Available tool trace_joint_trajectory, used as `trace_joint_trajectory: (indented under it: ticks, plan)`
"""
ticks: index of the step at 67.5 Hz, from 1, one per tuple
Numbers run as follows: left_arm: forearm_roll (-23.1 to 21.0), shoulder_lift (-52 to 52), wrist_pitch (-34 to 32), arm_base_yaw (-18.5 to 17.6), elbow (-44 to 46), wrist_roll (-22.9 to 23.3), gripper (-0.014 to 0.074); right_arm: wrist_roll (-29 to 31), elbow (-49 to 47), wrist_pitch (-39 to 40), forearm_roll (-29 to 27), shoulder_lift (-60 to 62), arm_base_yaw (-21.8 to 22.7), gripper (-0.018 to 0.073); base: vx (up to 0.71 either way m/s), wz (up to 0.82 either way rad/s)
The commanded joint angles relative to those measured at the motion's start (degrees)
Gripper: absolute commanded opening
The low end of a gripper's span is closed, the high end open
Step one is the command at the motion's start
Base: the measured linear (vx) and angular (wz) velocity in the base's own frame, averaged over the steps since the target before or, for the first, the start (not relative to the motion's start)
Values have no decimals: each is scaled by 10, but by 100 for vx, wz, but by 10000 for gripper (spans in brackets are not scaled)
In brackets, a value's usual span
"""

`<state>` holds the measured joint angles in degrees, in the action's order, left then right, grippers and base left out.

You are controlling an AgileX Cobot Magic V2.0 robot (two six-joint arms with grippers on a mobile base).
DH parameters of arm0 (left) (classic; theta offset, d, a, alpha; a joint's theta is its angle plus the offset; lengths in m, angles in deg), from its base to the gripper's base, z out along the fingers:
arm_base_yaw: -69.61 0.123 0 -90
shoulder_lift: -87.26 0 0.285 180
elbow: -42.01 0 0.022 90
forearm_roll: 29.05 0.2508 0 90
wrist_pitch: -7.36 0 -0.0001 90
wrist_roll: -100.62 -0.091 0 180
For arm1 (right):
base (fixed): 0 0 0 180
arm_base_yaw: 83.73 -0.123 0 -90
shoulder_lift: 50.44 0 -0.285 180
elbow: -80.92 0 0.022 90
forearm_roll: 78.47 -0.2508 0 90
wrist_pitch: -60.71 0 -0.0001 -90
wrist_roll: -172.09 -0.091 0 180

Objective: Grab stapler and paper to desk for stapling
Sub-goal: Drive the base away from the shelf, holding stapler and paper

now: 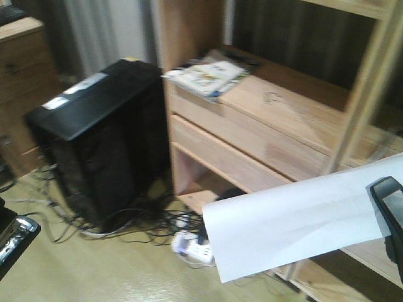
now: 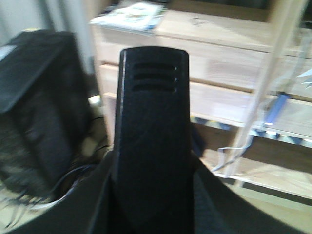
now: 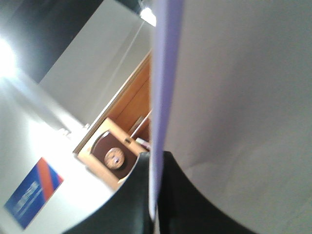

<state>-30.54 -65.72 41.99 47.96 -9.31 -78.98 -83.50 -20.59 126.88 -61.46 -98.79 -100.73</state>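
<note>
Front view: we see the paper [image 1: 296, 220] in mid-air, near right, in front of the light-wood shelf unit [image 1: 277, 126]. Right jaws are clamped on its right edge. Black PC tower [image 1: 94, 138] stands left, w/ cables & a power strip [image 1: 192, 248] on the floor.

Left wrist view: the stapler [image 2: 153, 136], black w/ three slots, fills the centre. Left jaws are closed on its lower part.

Right wrist view: paper [image 3: 243, 97] is seen edge-on, pinched betw. the dark right jaws at the bottom.
</note>
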Motion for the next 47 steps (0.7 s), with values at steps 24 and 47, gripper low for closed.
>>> trace_joint_trajectory:
  ticks: [24,47]
  plan:
    - [-4,4,-65,-4,19,1,-6,9,16,103,-4,0,1,-2,8,66]
    - [-4,4,-65,-4,19,1,-6,9,16,103,-4,0,1,-2,10,76]
